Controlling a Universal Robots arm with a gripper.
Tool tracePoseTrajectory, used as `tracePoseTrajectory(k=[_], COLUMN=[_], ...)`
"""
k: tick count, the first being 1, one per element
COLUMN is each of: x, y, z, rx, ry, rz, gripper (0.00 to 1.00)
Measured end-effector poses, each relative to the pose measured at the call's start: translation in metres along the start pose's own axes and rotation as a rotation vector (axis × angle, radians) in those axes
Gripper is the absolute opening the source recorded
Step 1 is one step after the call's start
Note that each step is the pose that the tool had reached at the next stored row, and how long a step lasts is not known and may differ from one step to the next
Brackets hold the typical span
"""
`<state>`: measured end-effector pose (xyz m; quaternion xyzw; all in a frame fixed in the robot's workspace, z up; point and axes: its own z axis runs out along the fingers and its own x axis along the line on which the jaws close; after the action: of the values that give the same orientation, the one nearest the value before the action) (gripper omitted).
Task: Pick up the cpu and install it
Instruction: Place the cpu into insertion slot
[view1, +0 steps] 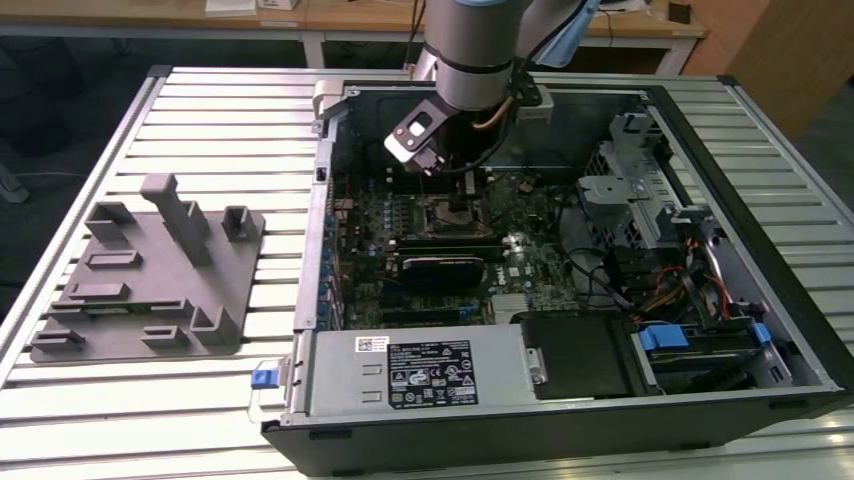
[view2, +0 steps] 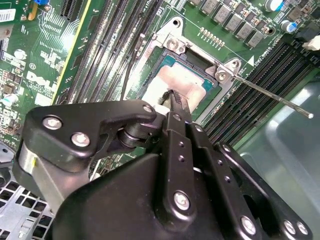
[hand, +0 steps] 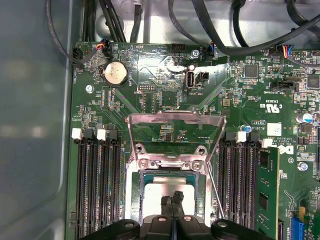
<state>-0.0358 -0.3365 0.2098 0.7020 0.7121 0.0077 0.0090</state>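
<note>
One arm (view1: 474, 50) reaches down into an open computer case (view1: 787, 330) lying on the slatted bench (view1: 200, 120), upper middle of the exterior view. The hand (view1: 458, 195) sits low over the motherboard's socket area, well apart from the grey tray (view1: 134, 290) with upright posts at the exterior view's left. Judged: the case lies on its side so the board faces up and the arm can come straight down.

Second wrist view: the hand (view2: 171, 97) is narrow, black fingertips pinched together with nothing visibly between them. The tips are at the shiny top of the cpu (view2: 187, 82); touching or just above, cannot tell. The cpu lies flat inside the socket frame, edges squared to it, so it looks placed rather than carried. A thin metal lever (view2: 270, 97) juts out free beside the socket, unlatched, across the memory slots (view2: 107, 55). Judged: the lever is left loose so the socket is open for the chip.

First wrist view: the hand (hand: 172, 199) is again narrow, tips over the middle of the cpu (hand: 157, 192). The load plate (hand: 175, 117) is swung up off the socket, not clamping it. A coin battery (hand: 115, 73) sits beyond the plate. Judged: the chip is seated, the clamp not yet closed.
</note>
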Motion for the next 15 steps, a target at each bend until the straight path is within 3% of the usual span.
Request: tracePoseTrajectory(k=[4, 15], x=[-0.0001, 0.0], y=[0.0, -0.0018], z=[0.0021, 0.0056], rx=[-0.0148, -0.0153], ry=[-0.0006, -0.0002], rz=[0.0, 0.0], gripper=[0.11, 0.11])
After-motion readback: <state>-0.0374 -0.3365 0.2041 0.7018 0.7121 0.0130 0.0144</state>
